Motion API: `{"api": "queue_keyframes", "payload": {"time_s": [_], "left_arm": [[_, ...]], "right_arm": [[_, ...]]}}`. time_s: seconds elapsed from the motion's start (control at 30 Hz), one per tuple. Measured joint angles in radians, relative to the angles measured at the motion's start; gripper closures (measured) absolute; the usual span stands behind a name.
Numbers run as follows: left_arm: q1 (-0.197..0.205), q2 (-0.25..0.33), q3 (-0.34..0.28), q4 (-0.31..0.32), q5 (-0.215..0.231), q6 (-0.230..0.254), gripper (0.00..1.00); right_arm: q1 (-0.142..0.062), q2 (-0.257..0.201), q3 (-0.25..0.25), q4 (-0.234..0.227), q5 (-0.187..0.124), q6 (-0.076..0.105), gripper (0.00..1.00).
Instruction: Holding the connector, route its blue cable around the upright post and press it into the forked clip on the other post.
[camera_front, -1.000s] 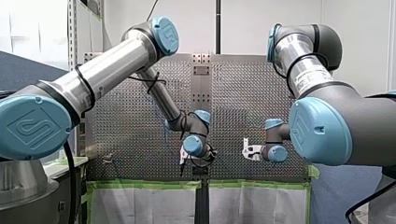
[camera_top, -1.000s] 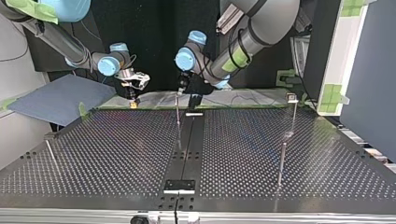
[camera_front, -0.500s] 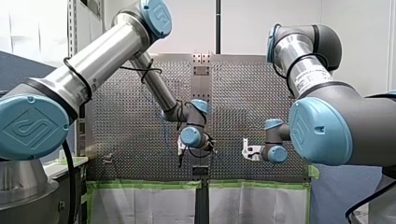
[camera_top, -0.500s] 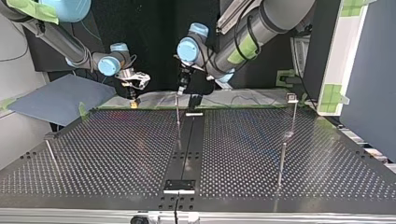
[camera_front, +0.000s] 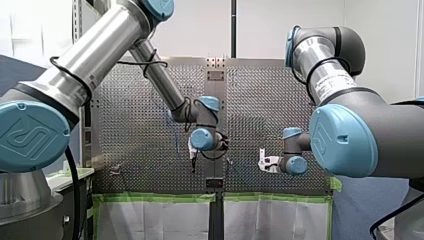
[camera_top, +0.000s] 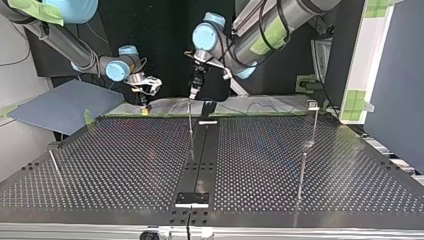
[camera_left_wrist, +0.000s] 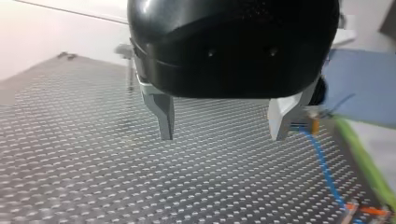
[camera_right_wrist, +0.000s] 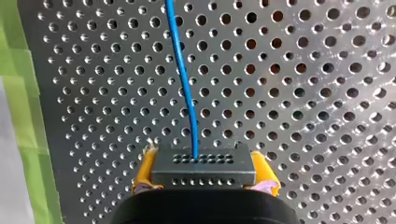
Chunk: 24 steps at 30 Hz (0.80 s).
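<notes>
Judging from how things lie, only the opening grasp is done: my right gripper (camera_right_wrist: 203, 171) pinches the grey connector (camera_right_wrist: 203, 164) between its yellow pads (camera_right_wrist: 145, 171). The blue cable (camera_right_wrist: 184, 84) leaves the connector's face and runs ahead over the upright perforated panel (camera_right_wrist: 303, 93), with no post beside it in the right wrist view. My left gripper (camera_left_wrist: 222, 133) hangs above the table with its metal fingers spread and nothing between them. A stretch of the cable lies on the holes off to one side of it, untouched. In the top view my right gripper sits at the far edge towards the view's left, well apart from the slim post (camera_top: 190, 127) standing near the middle strip and further yet from the two posts (camera_top: 302, 172) at the view's right. I cannot make out which of these carries the forked clip — the tops are too small to read. So the wrap around the upright post is not yet begun, and pressing the cable into the clip is also left — most of the task lies ahead, in my estimate.
</notes>
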Motion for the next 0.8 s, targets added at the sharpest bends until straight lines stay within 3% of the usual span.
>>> {"api": "queue_keyframes", "payload": {"time_s": [0.23,0.57,0.8], "left_arm": [[0.003,0.065,-0.065,0.065,-0.014,-0.059,0.00],[-0.001,0.150,-0.150,0.146,-0.014,-0.074,0.00],[-0.001,0.209,-0.209,0.202,0.027,-0.119,0.00]], "right_arm": [[0.007,0.000,0.000,0.002,0.000,0.000,1.00],[0.014,0.000,0.000,-0.002,0.000,0.003,1.00],[0.018,0.001,0.000,-0.002,-0.009,0.008,1.00]]}}
